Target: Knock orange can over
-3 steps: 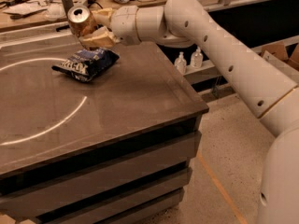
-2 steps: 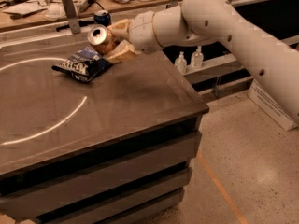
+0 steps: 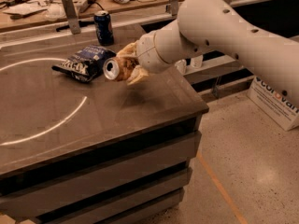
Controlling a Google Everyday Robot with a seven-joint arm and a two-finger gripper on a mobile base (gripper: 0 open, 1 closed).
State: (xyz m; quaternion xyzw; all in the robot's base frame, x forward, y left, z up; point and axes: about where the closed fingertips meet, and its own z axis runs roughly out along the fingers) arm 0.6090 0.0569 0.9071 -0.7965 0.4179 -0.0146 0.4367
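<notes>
The orange can [image 3: 113, 68] is orange-brown with a silver top. It lies tipped on its side between the fingers of my gripper [image 3: 126, 69], with the top facing left. It sits at or just above the grey table [image 3: 93, 120], right of the chip bag. The gripper is shut on the can, one finger [image 3: 129, 53] above it and one below. My white arm [image 3: 210, 27] reaches in from the right.
A dark blue can [image 3: 103, 27] stands upright at the back of the table. A dark blue chip bag [image 3: 84, 62] lies just left of the orange can. A white arc [image 3: 56, 125] is marked on the table. The table's right edge [image 3: 196, 101] is near the arm.
The gripper has carried the orange can to the right and toward the front, past the chip bag. The can has gone from tilted to lying on its side.
</notes>
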